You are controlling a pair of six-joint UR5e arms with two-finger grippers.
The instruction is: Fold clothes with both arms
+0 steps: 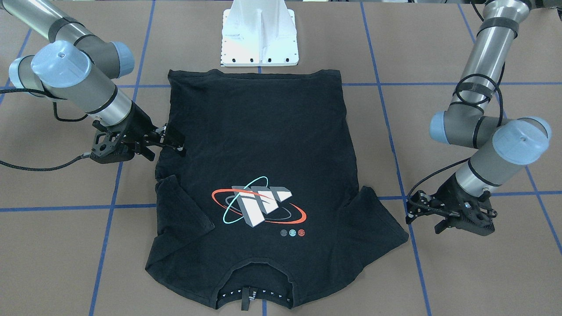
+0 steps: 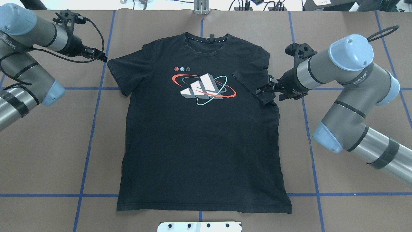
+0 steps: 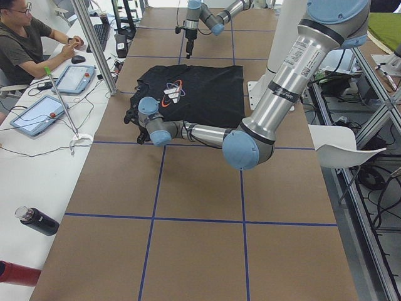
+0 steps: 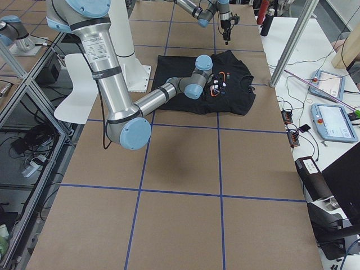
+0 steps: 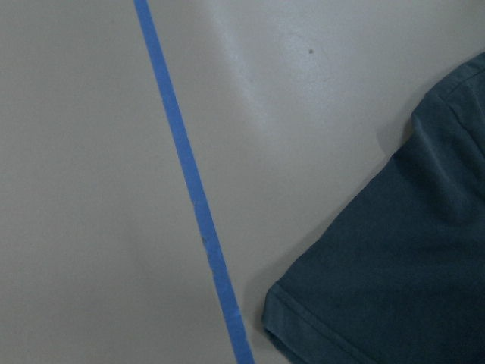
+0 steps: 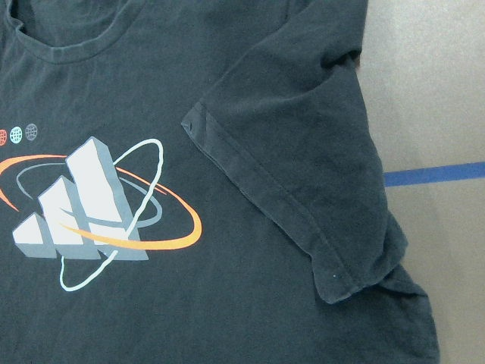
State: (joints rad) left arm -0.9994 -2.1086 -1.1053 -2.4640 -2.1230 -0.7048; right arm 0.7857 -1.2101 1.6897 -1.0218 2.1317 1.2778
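**A:** While the body lies unfolded, what does the front-facing view list?

**B:** Item: black T-shirt (image 1: pixel 263 127), print up, flat on the brown table (image 1: pixel 461 281), collar away from the robot. The folded sleeve (image 1: pixel 184 206) lies turned in over the chest. The flat sleeve (image 1: pixel 377 219) spreads outward. Right gripper (image 1: pixel 174 142): at the shirt's side edge, jaws seemingly parted, nothing in them. Left gripper (image 1: pixel 412 210): just beside the flat sleeve, apart from it, empty; wide open; whether closing, cannot tell.

**A:** Overhead?

**B:** Same lay. Step judged: sleeve-folding, one side done. Next call: the left gripper to pinch the flat sleeve at its hem and carry it inward, mirroring the other.

**A:** Side views?

**B:** Shirt mid-table; grippers too small there to read.

**A:** Left wrist?

**B:** Matte table, blue tape line (image 5: pixel 189 189), stitched corner of the flat sleeve. No fingers in view.

**A:** Right wrist?

**B:** Soft knit, limp, faintly creased, hem double-stitched. Three-bar logo (image 6: pixel 76 205): smooth white-grey print, red-orange and teal rings.
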